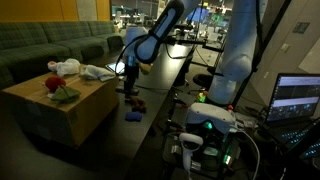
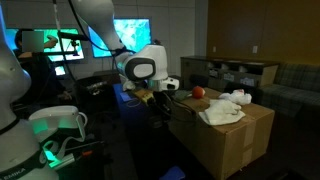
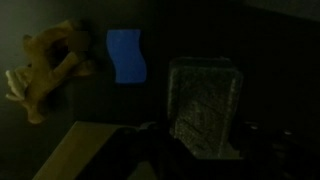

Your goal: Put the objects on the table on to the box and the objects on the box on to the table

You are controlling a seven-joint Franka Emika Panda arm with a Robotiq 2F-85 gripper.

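Starting with the blue block (image 3: 126, 55): lies flat on the dark table (image 1: 160, 90), just beside a tan soft toy (image 3: 45, 65). Near them, a grey square thing with a netted top (image 3: 205, 100). Block and toy waiting to go up on the box.

Further out, the brown box (image 1: 70, 120), on the table. Holding a red ball (image 2: 198, 92), a white cloth (image 2: 225, 108) and a green thing (image 1: 65, 95). None of these down on the table yet.

Hanging over the table, close to the box edge, the gripper (image 1: 129, 78). The fingers are part open. The grey thing is held between them.

Now the things that might go wrong:
- Might grab the toy along with the block, with the two lying so close.
- Might push the block along the table and not lift it, being so flat and low.
- Might bump the box corner on the way up, with the box so near the arm.
- Might knock the red ball and send it rolling off, being round.
- Might miss the grab, with so little light.
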